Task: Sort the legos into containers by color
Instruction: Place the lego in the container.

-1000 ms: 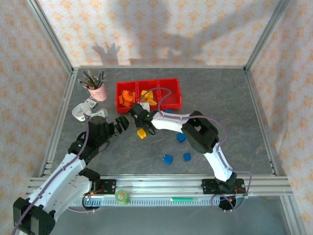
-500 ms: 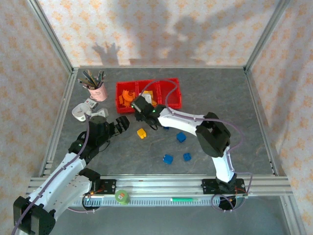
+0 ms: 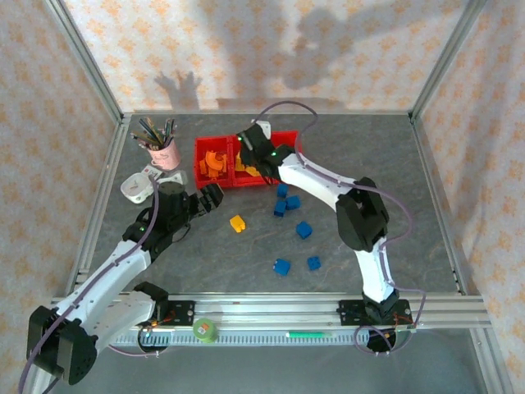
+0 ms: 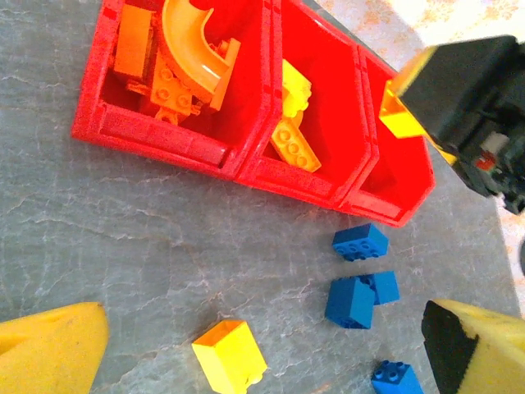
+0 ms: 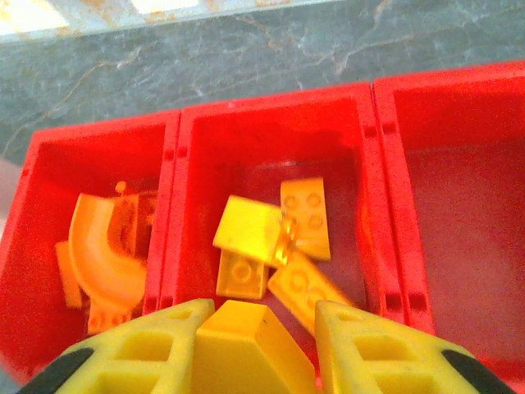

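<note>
Right jaws pinch a yellow sloped plastic brick (image 5: 250, 353), slope up, long axis unclear, with the red three-bin plastic tray (image 5: 271, 103) below them. Left jaws spread wide, empty.

Yellow brick (image 5: 246, 349) gripped above the red containers (image 5: 174, 164)
The jaws clamp the brick from both sides, over the near wall of the middle compartment. That compartment holds several yellow legos (image 5: 275, 234). The left one holds orange pieces (image 5: 102, 263), one a curved arch. Grey table (image 5: 246, 49) lies beyond.
</note>
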`<act>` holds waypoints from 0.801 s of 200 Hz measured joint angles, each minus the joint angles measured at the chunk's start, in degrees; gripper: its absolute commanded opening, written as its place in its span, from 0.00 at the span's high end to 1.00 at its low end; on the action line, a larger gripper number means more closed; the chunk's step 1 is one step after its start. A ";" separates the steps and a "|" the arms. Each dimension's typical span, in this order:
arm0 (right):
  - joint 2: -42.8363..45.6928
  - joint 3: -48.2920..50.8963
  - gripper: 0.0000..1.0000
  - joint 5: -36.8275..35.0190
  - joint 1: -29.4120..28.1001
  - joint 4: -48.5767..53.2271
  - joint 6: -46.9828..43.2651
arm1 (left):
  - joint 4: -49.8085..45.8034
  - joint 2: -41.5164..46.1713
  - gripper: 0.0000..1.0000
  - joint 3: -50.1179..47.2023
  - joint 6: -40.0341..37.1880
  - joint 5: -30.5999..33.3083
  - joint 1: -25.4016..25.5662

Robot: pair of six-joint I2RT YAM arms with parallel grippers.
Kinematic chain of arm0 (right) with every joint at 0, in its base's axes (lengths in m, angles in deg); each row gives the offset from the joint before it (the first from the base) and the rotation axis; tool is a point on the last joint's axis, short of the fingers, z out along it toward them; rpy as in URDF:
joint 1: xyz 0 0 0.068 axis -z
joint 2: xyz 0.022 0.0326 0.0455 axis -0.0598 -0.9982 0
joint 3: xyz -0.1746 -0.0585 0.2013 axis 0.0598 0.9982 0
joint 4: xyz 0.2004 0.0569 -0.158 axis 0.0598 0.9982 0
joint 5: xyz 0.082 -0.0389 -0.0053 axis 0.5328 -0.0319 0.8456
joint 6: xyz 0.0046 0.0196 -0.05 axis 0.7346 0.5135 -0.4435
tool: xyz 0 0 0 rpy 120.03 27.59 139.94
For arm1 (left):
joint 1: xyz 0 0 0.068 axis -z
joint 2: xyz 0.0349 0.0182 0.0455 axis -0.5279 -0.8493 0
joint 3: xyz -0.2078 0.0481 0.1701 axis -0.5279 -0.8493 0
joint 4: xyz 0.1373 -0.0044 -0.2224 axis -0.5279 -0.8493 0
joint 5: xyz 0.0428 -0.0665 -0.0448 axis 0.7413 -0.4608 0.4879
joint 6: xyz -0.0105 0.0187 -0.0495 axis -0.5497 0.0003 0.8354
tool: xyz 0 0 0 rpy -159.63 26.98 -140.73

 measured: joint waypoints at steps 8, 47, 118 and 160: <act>-1.97 -2.21 0.77 -0.15 0.37 0.35 -0.39 | 0.55 -0.92 0.01 0.35 0.00 0.02 0.00; -11.08 -10.88 0.70 -0.33 1.99 2.36 -2.27 | 2.14 -4.94 0.01 2.16 -0.37 0.02 0.00; -14.71 -15.04 0.48 -0.28 3.15 4.70 -4.52 | 3.48 -7.06 0.01 3.89 -1.18 0.00 0.00; -10.99 -12.13 0.41 0.76 3.04 4.61 -5.03 | 3.21 -6.54 0.01 4.42 -1.49 0.02 0.00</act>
